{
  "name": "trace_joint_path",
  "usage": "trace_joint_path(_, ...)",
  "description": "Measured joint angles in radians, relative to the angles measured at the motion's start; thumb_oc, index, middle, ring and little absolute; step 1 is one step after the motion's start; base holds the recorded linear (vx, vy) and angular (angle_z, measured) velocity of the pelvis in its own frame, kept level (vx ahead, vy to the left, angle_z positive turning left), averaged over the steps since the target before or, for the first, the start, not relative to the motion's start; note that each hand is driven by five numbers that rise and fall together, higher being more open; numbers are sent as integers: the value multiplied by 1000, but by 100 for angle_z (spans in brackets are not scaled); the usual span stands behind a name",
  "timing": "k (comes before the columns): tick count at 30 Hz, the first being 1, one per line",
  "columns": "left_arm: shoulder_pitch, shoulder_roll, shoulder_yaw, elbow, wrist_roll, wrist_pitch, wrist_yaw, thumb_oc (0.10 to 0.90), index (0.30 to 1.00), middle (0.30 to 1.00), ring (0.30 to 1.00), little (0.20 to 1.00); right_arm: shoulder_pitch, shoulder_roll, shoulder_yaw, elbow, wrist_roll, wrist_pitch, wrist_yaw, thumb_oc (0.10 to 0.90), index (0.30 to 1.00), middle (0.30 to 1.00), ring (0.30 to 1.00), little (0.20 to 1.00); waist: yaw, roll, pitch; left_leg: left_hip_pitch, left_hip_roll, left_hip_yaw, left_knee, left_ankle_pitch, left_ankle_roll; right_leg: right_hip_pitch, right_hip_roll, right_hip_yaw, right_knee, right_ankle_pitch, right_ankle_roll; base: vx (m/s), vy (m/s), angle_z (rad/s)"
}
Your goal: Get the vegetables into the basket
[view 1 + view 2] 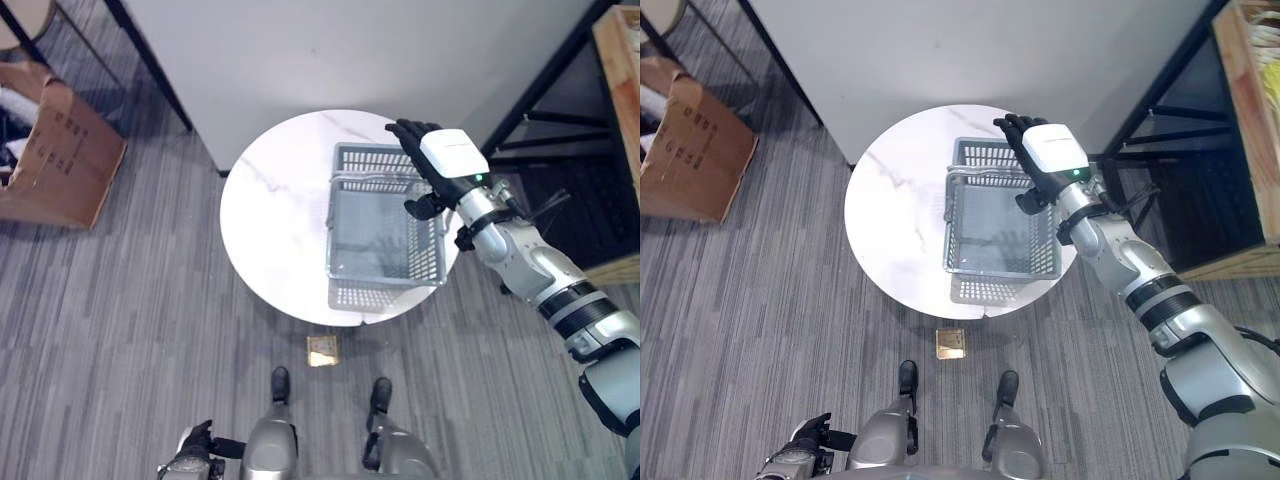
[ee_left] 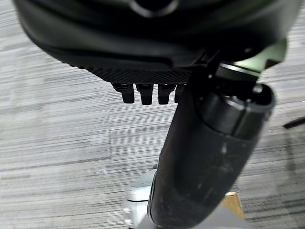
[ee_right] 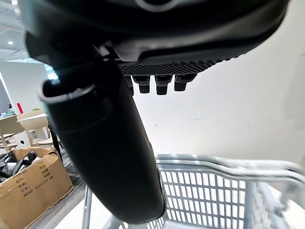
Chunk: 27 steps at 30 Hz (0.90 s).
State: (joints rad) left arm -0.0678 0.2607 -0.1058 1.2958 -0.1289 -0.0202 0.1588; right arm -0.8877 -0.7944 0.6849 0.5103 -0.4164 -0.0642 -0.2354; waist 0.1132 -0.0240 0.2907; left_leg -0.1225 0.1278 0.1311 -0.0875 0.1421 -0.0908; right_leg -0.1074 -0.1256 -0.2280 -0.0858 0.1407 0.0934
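A grey mesh basket [image 1: 385,293] stands on the right half of a round white marble table [image 1: 275,210], its handle lying along the far rim. My right hand [image 1: 440,160] hovers above the basket's far right corner, fingers straight and open, with nothing in it. In the right wrist view the basket's far rim [image 3: 214,164] shows just past the thumb [image 3: 109,152]. My left hand [image 1: 195,445] hangs low at my left side over the floor, fingers relaxed and holding nothing. I see no vegetables.
A cardboard box [image 1: 55,150] sits on the floor at the far left. A white wall panel [image 1: 350,50] rises right behind the table. Black frame legs [image 1: 540,90] and a wooden shelf [image 1: 620,70] stand at the right. A small tan square [image 1: 323,350] lies under the table's near edge.
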Motion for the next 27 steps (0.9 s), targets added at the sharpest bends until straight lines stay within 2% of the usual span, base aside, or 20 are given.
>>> trace_joint_path(7, -1, 3, -3, 1, -35, -9, 7, 900, 1000, 1000, 1000, 1000, -131, 70, 40, 205, 2, 19, -2, 900, 1000, 1000, 1000, 1000, 11, -5, 3, -25, 1, -14, 0, 4, -1, -17, 0, -16, 0, -1, 0, -1, 1, 5)
trace_joint_path(12, -17, 3, -6, -2, -69, -24, 7, 900, 1000, 1000, 1000, 1000, -147, 104, 41, 352, 5, 48, -2, 900, 1000, 1000, 1000, 1000, 13, -4, 4, -37, 2, -25, 0, 5, -2, -24, -1, -22, 0, -4, -3, 10, 12, 5)
trace_joint_path(17, -27, 3, -13, -3, -89, -30, 7, 900, 1000, 1000, 1000, 1000, -147, 122, 42, 420, 32, 57, -3, 900, 1000, 1000, 1000, 1000, 12, -2, 5, -46, 1, -25, 0, 6, -2, -33, -1, -24, 0, -4, -3, 0, 0, 0)
trace_joint_path(20, -33, 2, -34, -4, -89, -34, 7, 900, 1000, 1000, 1000, 1000, -147, 138, 42, 474, 34, 68, -3, 900, 1000, 1000, 1000, 1000, 12, 7, 11, -47, 1, -30, 0, 6, -2, -32, -1, -26, 0, -5, -4, 0, 0, 0)
trace_joint_path(21, -34, 2, -36, -4, -89, -36, 7, 900, 1000, 1000, 1000, 1000, -147, 140, 42, 479, 37, 69, -3, 612, 596, 596, 596, 596, 12, 11, 13, -47, 2, -30, 0, 6, -2, -32, -1, -27, 0, -5, -4, 0, 0, 0)
trace_joint_path(22, -35, 2, -38, -4, -89, -36, 7, 900, 1000, 1000, 1000, 1000, -147, 143, 42, 485, 41, 71, -3, 527, 478, 478, 478, 478, 12, 15, 16, -47, 2, -31, 0, 6, -2, -32, -1, -27, 0, -5, -4, 0, 0, 0)
trace_joint_path(23, -35, 2, -39, -4, -89, -36, 7, 900, 1000, 1000, 1000, 1000, -147, 147, 42, 491, 41, 73, -3, 400, 300, 300, 300, 300, 12, 20, 18, -47, 2, -31, 0, 6, -2, -32, -1, -27, 0, -5, -4, 0, 0, 0)
trace_joint_path(27, -35, 2, -39, -4, -89, -36, 7, 900, 1000, 1000, 1000, 1000, -146, 162, 41, 505, 40, 73, -5, 400, 300, 300, 300, 300, 11, 30, 22, -46, 0, -31, 0, 7, -2, -32, -1, -26, 0, -5, -4, 0, 0, 0)
